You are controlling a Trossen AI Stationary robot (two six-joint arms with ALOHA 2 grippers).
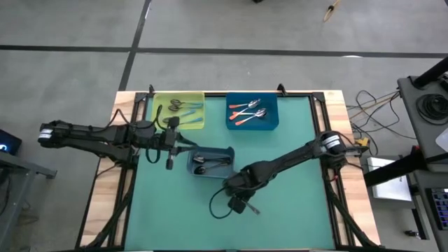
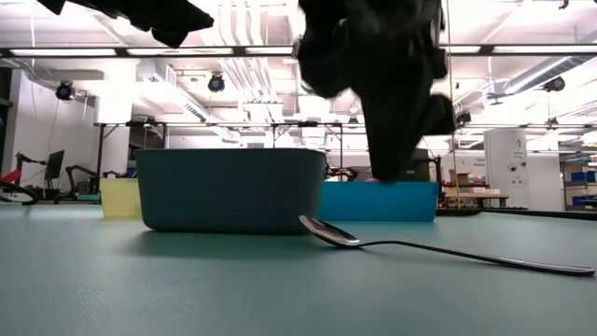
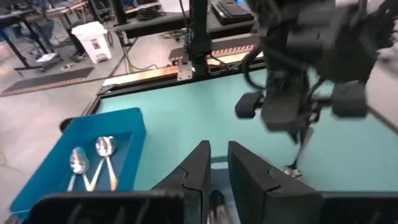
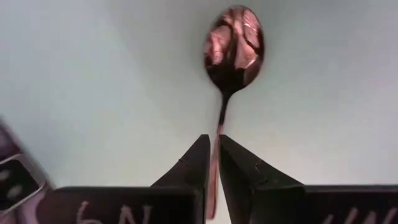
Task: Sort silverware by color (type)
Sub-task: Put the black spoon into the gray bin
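Note:
One dark metal spoon (image 1: pixel 250 208) lies flat on the green mat, bowl (image 2: pixel 326 231) and handle both resting on it. My right gripper (image 4: pixel 213 140) hangs just above its handle, pointing down, fingers nearly together. The handle shows through the slit between them, and the bowl (image 4: pixel 233 46) lies ahead. In the low view the fingertips (image 2: pixel 401 173) stand clear above the spoon. My left gripper (image 1: pixel 170 161) hovers by the left end of the grey bin (image 1: pixel 227 150), fingers close together (image 3: pixel 219 149). The grey bin holds dark spoons.
The yellow bin (image 1: pixel 157 98) at the far left holds light-blue-handled spoons. The blue bin (image 1: pixel 273 126) beside it holds orange-handled ones (image 3: pixel 104 147). A black cable loops over the mat (image 1: pixel 217 203) from my right wrist. Bare mat stretches toward the near edge.

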